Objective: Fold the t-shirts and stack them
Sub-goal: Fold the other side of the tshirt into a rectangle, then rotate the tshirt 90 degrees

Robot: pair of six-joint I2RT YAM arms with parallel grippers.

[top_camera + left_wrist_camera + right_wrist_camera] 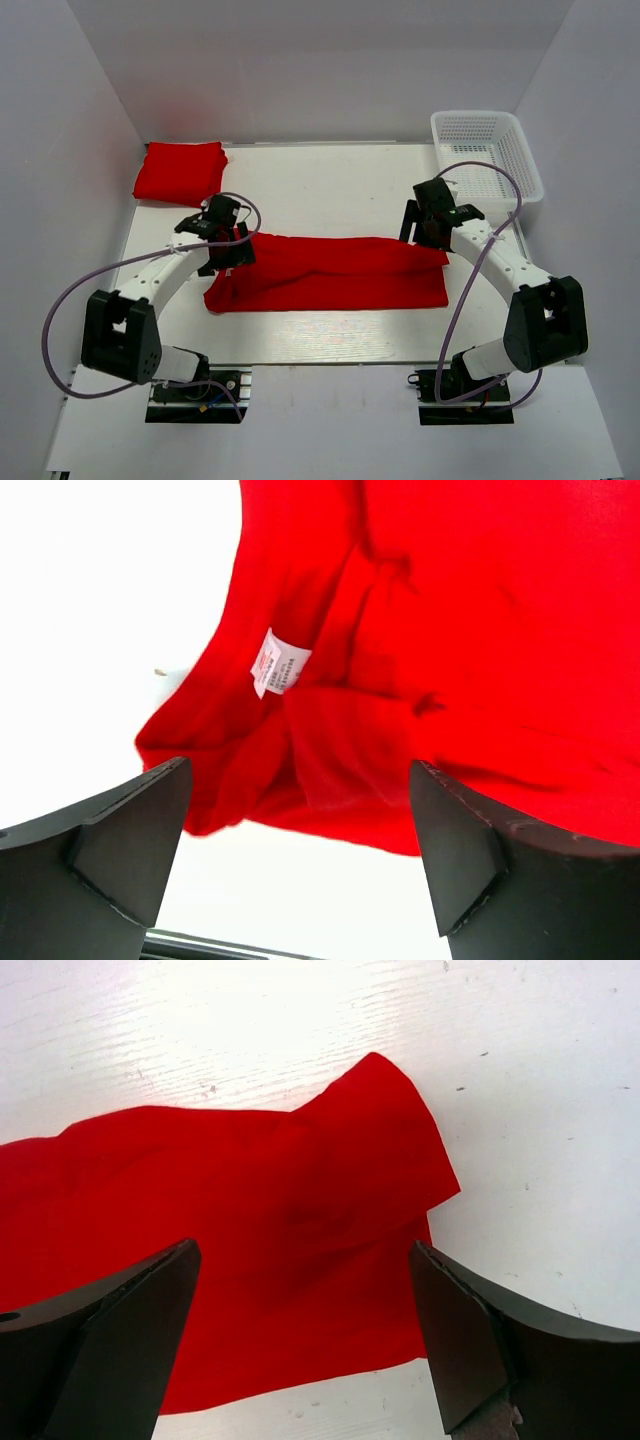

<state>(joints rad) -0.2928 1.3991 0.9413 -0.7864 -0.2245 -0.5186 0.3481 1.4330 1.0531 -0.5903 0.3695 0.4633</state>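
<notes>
A red t-shirt [335,272] lies folded into a long band across the middle of the table. Its left end is bunched, and the white neck label [279,664] shows there. My left gripper [222,240] hovers over that left end, open, with nothing between its fingers [130,830]. At the band's right end my right gripper [432,222] also stands open above the cloth [260,1240], holding nothing. A second red t-shirt [180,172] rests folded at the back left corner.
A white mesh basket [488,152] stands at the back right corner. White walls close in the table [330,190] on the left, back and right. Purple cables loop from both arms.
</notes>
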